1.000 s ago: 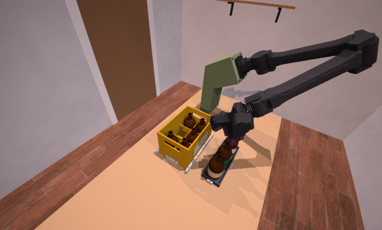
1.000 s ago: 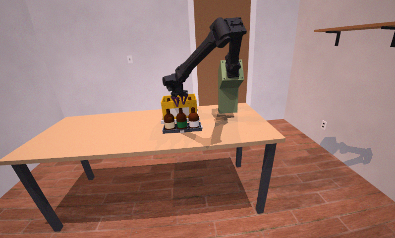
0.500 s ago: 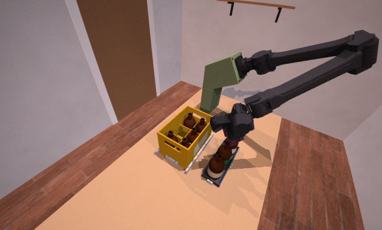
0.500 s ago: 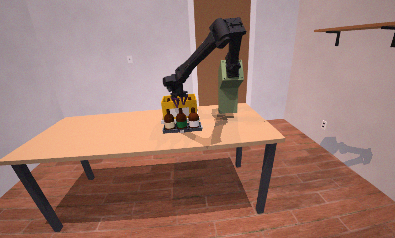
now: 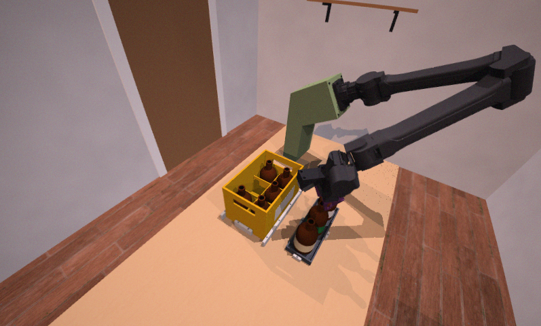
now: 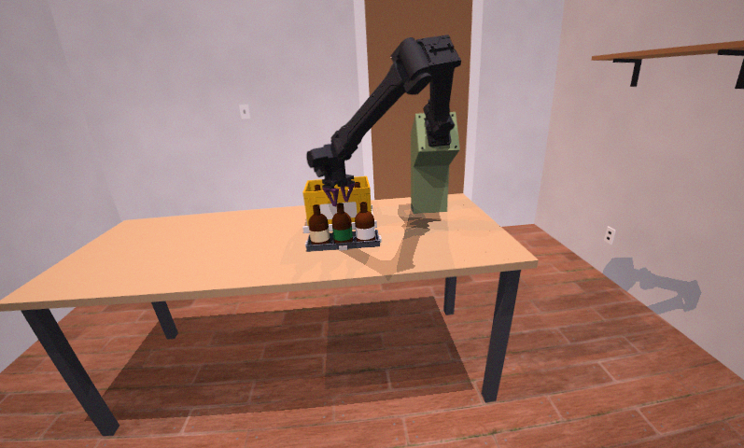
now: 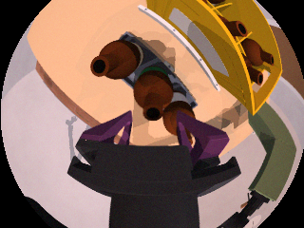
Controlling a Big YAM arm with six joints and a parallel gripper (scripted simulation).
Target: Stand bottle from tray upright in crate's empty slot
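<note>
A yellow crate (image 5: 260, 193) holds several brown bottles. Its middle slot on the side away from the tray is empty. A dark tray (image 5: 311, 238) stands just right of the crate with three upright brown bottles in a row. In the exterior view they carry a cream label (image 6: 318, 226), a green label (image 6: 341, 223) and a white label (image 6: 365, 222). My gripper (image 6: 336, 195) hangs open just above the bottle necks, roughly over the green-label bottle (image 7: 152, 91). Its purple fingers touch no bottle and nothing is between them. The crate also shows in the wrist view (image 7: 216, 32).
The arm's green pedestal (image 5: 307, 117) stands on the table behind the crate. The crate sits on a pale base rail (image 5: 281, 220) close beside the tray. A wall shelf (image 6: 680, 49) hangs high at the right.
</note>
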